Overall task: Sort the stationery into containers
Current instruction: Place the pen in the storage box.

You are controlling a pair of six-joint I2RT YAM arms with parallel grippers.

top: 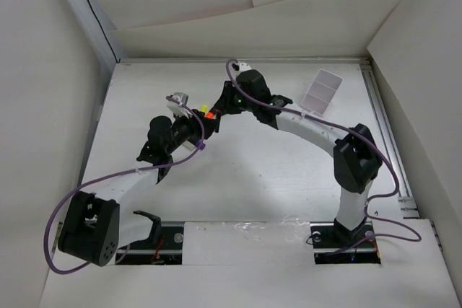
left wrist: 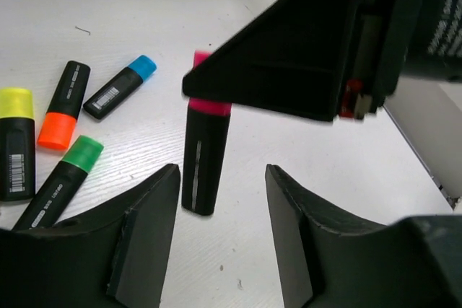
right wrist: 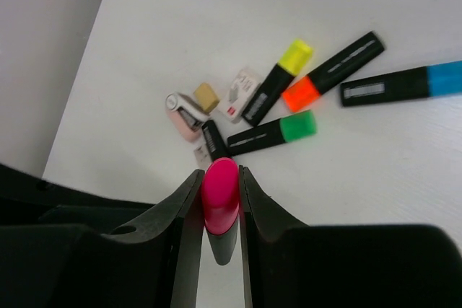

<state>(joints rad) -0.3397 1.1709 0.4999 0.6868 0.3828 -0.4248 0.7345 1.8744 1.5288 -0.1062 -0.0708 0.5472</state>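
**q:** what's the right gripper [right wrist: 220, 172] doing rn? got anything?

**a:** yep, it's clamped on the pink marker [right wrist: 220, 203]. Both fingers [right wrist: 186, 200] pinch it at the cap end. Cap points up, black body hangs down twd the table [top: 253, 178]. Can't tell if the bottom end touches the surface tbh.

**q:** and the left gripper [left wrist: 221, 174]?

**a:** Spread wide, nothing in it. It sits low on the near-left side of the pink marker, which stands roughly in line w/ the gap. Not touching either finger afaict.

**q:** rest of the stationery?

**a:** 5 lying flat in a loose bunch just beside the pink one, mid table, a bit left of centre:
- yellow-capped marker [right wrist: 278, 81]
- orange-capped marker [right wrist: 332, 70]
- green-capped marker [right wrist: 274, 133]
- blue-capped marker [right wrist: 401, 84]
- purple-capped marker

Yellow + orange lie close side by side, blue sits a bit apart. Small bits next to them too, incl. a tan block [right wrist: 206, 97] and a white box [right wrist: 238, 94].

**q:** tray?

**a:** The tray [top: 323, 90] is at the far right of the table, well apart from both grippers and all the markers.
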